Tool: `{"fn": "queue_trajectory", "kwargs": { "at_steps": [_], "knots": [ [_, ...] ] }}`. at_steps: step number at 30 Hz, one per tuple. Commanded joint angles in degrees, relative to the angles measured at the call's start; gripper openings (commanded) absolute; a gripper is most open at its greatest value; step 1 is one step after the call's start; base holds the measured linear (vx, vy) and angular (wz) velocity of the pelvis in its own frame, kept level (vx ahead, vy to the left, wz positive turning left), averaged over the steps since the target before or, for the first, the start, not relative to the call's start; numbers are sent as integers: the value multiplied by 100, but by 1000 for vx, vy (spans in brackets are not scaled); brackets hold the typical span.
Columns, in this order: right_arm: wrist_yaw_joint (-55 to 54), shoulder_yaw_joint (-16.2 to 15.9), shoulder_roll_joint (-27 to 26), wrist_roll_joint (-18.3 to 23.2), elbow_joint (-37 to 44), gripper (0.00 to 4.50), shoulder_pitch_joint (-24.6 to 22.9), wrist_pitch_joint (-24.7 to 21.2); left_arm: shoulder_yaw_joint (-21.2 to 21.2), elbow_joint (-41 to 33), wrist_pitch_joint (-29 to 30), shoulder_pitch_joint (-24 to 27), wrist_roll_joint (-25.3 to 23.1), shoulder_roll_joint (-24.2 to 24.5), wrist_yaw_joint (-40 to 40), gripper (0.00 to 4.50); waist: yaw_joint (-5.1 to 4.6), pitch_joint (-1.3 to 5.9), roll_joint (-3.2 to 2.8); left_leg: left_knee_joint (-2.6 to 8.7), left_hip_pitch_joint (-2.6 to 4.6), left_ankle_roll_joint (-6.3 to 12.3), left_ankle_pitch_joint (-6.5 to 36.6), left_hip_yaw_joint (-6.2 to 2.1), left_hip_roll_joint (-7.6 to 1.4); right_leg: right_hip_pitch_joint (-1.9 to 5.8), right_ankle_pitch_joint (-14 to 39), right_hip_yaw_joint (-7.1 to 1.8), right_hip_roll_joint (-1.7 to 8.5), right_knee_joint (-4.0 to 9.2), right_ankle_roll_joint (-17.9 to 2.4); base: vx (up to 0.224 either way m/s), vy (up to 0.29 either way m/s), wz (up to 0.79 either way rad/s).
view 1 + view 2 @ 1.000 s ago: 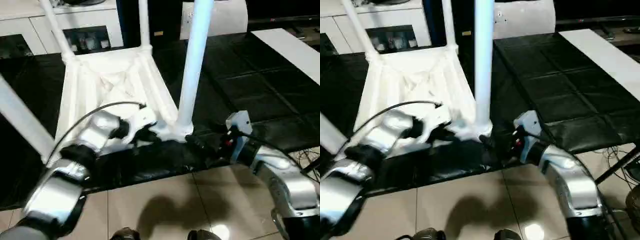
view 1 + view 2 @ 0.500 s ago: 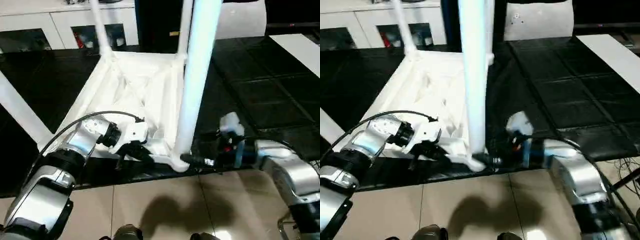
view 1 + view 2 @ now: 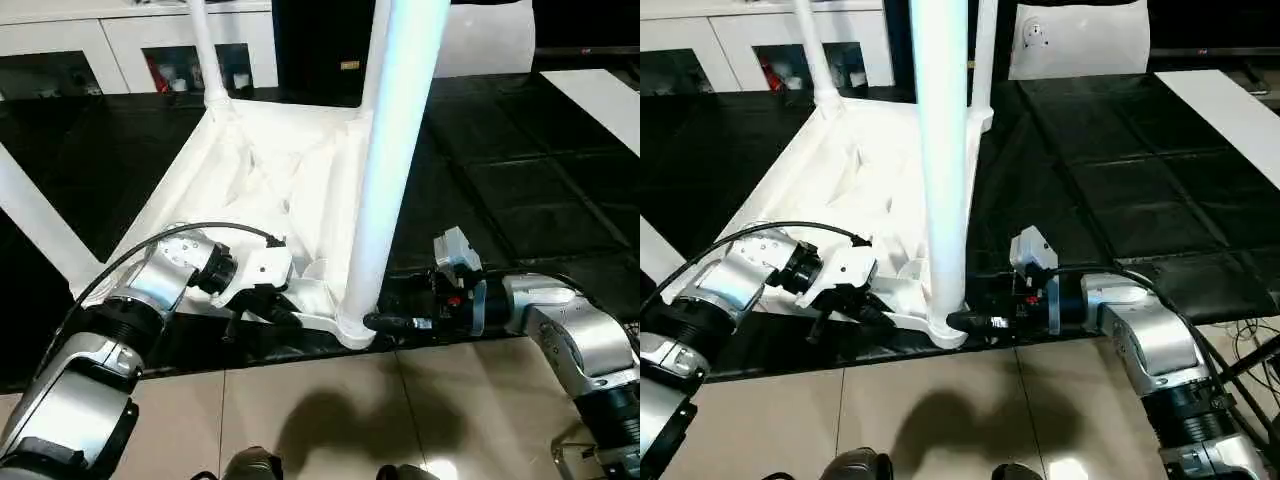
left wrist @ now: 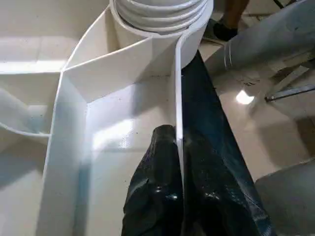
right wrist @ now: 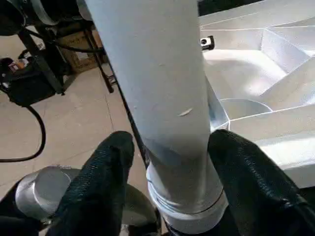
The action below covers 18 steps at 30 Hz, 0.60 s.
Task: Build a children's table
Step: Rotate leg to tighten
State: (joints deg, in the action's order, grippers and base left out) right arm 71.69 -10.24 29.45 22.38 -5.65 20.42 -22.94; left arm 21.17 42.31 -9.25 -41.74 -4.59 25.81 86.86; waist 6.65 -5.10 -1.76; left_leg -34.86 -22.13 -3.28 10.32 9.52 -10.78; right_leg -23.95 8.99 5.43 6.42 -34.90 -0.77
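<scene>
While the left gripper [image 4: 177, 162] pinches the rim of the upturned tabletop [image 3: 270, 170] on the black mat [image 3: 520, 170], the right gripper's [image 5: 170, 162] fingers straddle the near leg [image 3: 385, 180] at its socket, contact unclear. Hollow plastic: probably light, stiff, slick; grip low. Neighbouring legs crowd the reach.

Left claw [image 3: 268, 308] pinches the upturned tabletop's [image 3: 262, 160] near rim.

The tabletop [image 3: 270, 190] lies upside down on the mat [image 3: 520, 180], legs up. The near leg [image 3: 385, 190] stands in its 5 o'clock corner; left gripper [image 3: 268, 308] at 6, right gripper [image 3: 392, 322] at 4
</scene>
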Motion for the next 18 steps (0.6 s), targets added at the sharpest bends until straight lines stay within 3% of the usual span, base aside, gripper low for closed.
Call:
{"fn": "queue_trajectory", "kwargs": {
  "at_steps": [1, 7, 10, 13, 14, 15, 17, 18],
  "knots": [
    [98, -122, -38, 81, 102, 246, 59, -103, 81, -238, 0, -66, 75, -49, 190, 0, -54, 384, 42, 486, 83, 278, 1331, -29, -228, 307, 1746, -289, 256, 432, -1196, 0, 0, 0],
    [-12, -90, -135, 171, 249, 202, -43, -220, 39, -294, 180, -56, 69, -73, 40, 0, -70, 361, 68, 507, 91, 211, 1421, -19, -233, 305, 1824, -298, 261, 446, -1184, 0, 0, 0],
    [-642, 12, -411, 148, 485, 186, -245, -331, -129, -366, 565, -76, 52, -201, -482, 0, -71, 340, 79, 525, 90, 181, 1445, -23, -235, 297, 1860, -302, 262, 457, -1164, 0, 0, 0],
    [-1469, 22, -708, -245, 480, 167, -321, -245, -328, -317, 1102, -180, 47, -376, -1062, 0, -142, 307, 89, 557, 86, 15, 1702, -49, -207, 291, 2362, -281, 268, 504, -990, 0, 0, 0],
    [-2400, 141, -1152, -495, 411, 160, -276, -404, -518, -365, 1551, -239, 92, -560, -1563, 0, -182, 286, 92, 565, 91, -45, 1798, -53, -193, 273, 2608, -278, 265, 528, -906, 0, 0, 0],
    [-2673, 193, -1299, -536, 388, 150, -249, -476, -561, -392, 1653, -250, 92, -607, -1704, 0, -241, 243, 73, 581, 71, -128, 1940, -62, -174, 260, 2889, -268, 257, 560, -812, 0, 0, 0],
    [-3402, 348, -1724, -623, 346, 141, -156, -722, -686, -521, 2056, -249, 76, -773, -2161, 0, -340, 241, 74, 591, 27, -249, 2046, -125, -133, 305, 3437, -211, 281, 611, -530, 0, 0, 0],
    [-3607, 396, -1845, -648, 330, 133, -125, -793, -718, -574, 2184, -237, 79, -831, -2276, 0, -374, 243, 80, 593, 28, -258, 2030, -128, -133, 301, 3463, -205, 277, 623, -498, 0, 0, 0]
  ]
}}
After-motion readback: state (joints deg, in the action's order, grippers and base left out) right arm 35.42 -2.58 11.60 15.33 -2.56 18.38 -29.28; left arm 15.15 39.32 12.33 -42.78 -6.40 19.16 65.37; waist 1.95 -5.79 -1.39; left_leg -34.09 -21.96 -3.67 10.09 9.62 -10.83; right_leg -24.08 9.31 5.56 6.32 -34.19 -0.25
